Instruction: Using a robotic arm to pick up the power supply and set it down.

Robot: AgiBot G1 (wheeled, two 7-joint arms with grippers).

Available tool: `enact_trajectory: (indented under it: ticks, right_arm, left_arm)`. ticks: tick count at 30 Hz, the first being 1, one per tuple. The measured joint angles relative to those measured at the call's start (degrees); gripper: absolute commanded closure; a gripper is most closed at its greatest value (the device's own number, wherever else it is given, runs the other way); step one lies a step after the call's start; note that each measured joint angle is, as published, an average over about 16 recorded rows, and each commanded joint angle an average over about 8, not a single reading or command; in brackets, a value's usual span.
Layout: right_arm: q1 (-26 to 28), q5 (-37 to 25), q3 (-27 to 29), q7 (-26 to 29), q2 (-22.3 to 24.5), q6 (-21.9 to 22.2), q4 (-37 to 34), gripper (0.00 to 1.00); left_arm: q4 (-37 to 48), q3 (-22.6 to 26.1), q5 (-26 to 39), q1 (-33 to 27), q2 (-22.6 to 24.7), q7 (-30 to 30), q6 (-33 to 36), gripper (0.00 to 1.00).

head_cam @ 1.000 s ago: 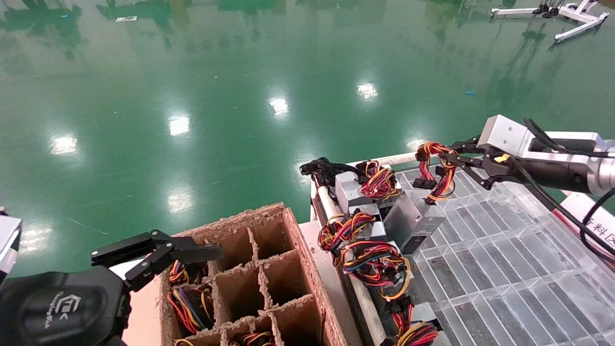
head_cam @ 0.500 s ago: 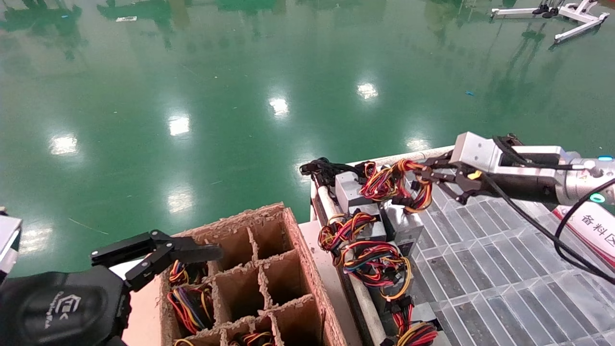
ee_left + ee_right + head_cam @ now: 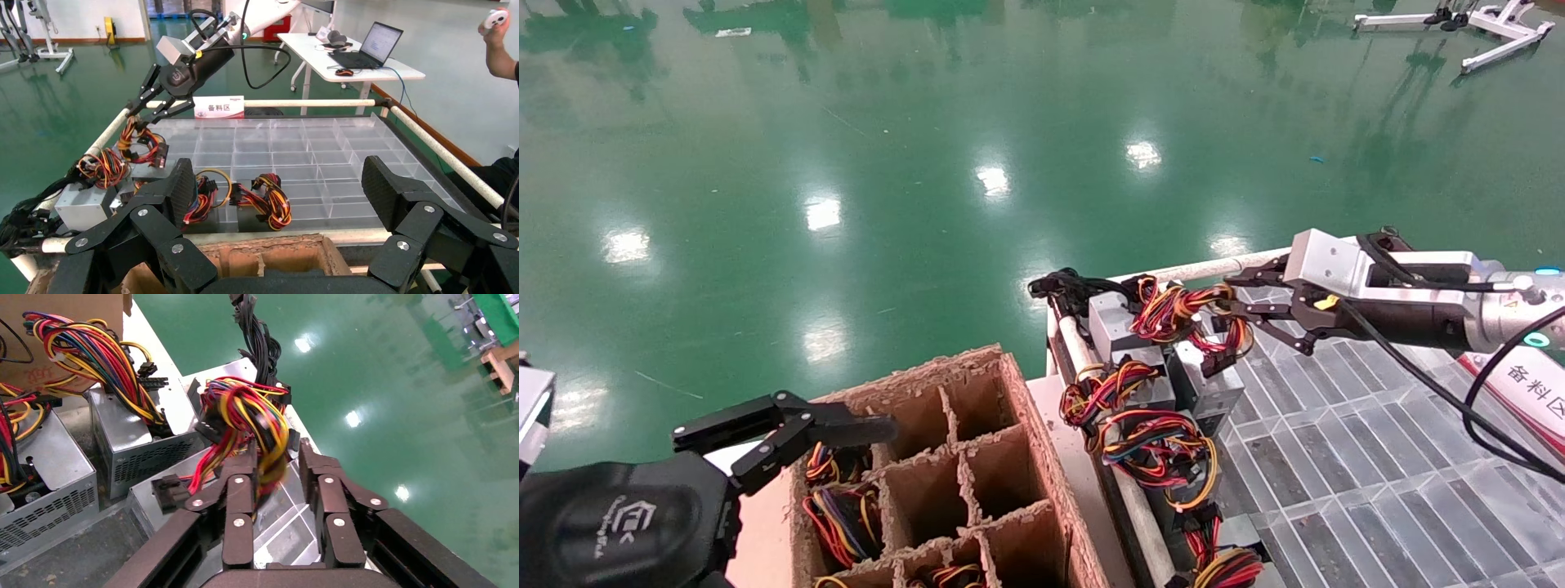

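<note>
My right gripper (image 3: 1246,314) reaches over the far left corner of the clear tray. Its fingers (image 3: 242,496) stand apart around the red, yellow and black wire bundle (image 3: 248,416) of the power supply (image 3: 1214,380). The bundle leans on one finger, with a gap to the other. The silver-grey box (image 3: 144,505) rests on the tray, in the row of other supplies. In the left wrist view, the right gripper (image 3: 139,116) hangs just above those wires. My left gripper (image 3: 838,425) is open and empty over the cardboard box, parked.
A brown cardboard box (image 3: 1026,425) with divider cells holds wire bundles on the left. Other power supplies (image 3: 1124,322) line the left edge of the clear compartment tray (image 3: 1377,441). A white rail (image 3: 1197,268) borders the tray's far side. Beyond is green floor.
My right gripper came down and leftward with the power supply, which now sits in the row. The fingers have spread since half a second ago. The left arm has not moved.
</note>
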Motion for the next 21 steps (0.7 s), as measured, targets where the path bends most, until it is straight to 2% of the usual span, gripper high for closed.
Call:
enact_trajectory:
  ticks: [10,21]
  right_arm:
    - [0.6,0.9,0.6,2.2,0.2,-1.7,-0.1,0.00]
    - [1.6,5.8,4.5,18.1,1.0,-11.4,-2.2,0.00]
  left_arm:
    - [0.0,0.0,0.0,0.0,0.0,0.0,0.0,0.00]
    - [0.1,0.0,0.0,0.0,0.0,0.0,0.0,0.00]
